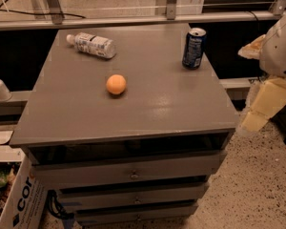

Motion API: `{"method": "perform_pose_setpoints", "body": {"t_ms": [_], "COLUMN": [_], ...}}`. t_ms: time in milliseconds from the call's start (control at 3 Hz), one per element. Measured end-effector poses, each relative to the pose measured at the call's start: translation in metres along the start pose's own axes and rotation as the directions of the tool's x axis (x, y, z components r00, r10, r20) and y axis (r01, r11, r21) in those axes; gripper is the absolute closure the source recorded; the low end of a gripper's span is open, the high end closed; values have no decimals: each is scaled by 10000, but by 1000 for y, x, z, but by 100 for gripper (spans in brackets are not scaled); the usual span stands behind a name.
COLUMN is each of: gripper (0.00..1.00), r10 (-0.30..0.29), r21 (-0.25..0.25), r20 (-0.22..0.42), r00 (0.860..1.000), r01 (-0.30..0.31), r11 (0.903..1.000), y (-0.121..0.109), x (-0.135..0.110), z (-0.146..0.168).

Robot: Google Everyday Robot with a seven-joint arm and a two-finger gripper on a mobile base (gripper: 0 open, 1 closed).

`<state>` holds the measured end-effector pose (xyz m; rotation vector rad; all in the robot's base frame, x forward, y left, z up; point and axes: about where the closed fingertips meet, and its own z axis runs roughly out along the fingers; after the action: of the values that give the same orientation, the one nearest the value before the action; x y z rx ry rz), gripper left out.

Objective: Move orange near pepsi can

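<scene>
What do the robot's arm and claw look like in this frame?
At the right edge of the view, beside the table, the arm shows a rounded white shell. Below it, the claw is a blocky, pale-yellow piece. No cables are visible on either.
</scene>
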<state>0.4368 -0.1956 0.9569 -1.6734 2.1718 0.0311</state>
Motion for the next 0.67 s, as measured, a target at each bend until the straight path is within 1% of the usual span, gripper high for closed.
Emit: {"method": "perform_pose_setpoints", "body": {"t_ms": [333,667], "gripper": [0,0], "r10": [120,144], "r21": [-190,-404], "r20": [1303,2406], "r00": [9914,9705], "r01": [-96,-48], "r11": [9998,9992], "y": [3,4], "x": [-26,-59], "z": [26,54]}}
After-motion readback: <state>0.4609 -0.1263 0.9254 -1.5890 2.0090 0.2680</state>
